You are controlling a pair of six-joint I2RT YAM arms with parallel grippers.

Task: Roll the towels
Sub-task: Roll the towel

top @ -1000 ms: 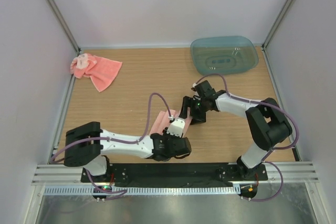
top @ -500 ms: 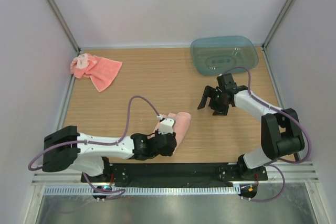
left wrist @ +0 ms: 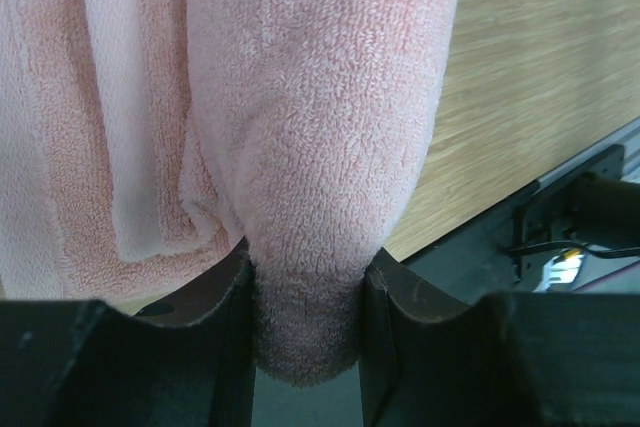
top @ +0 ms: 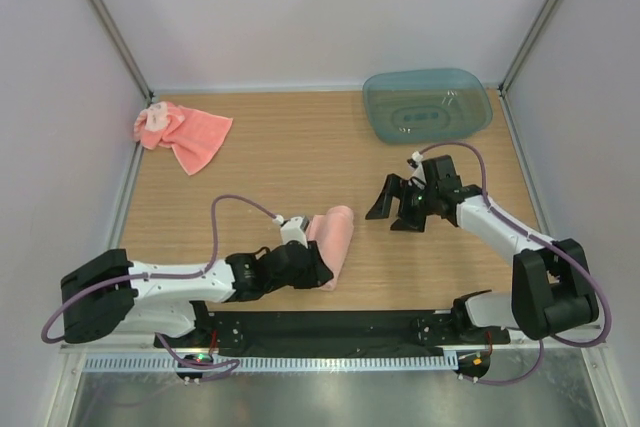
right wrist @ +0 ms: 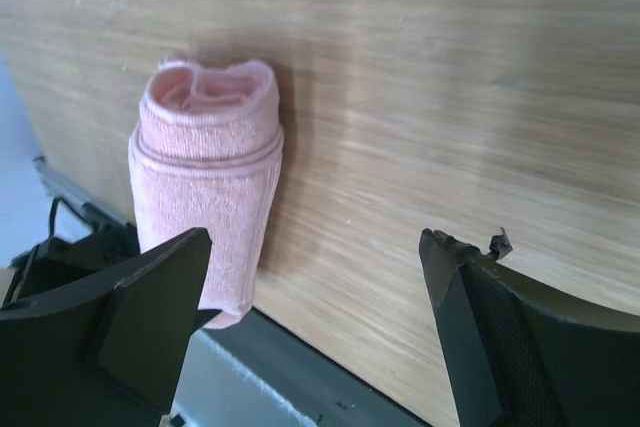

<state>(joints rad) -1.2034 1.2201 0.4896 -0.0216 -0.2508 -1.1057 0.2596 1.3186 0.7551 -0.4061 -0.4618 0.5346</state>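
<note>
Salmon terry, soft and light: the roll [top: 333,237] lies near the front edge of the counter [top: 270,162], just ahead of the left arm. The left hand [top: 308,267] is clamped on its near end, and the pile bulges and squashes between the two fingers. Such cloth has no stiffness of its own. A roll will likely loosen if it is pinched by one layer or dragged, so the best hold is across the whole thickness at one end, or around the middle. The right hand [top: 395,209] hangs to the right of the roll, fingers spread wide, holding nothing. The other towel [top: 185,135] lies crumpled at the far left corner, unrolled. It probably wants lifting by an edge and spreading flat first.
</note>
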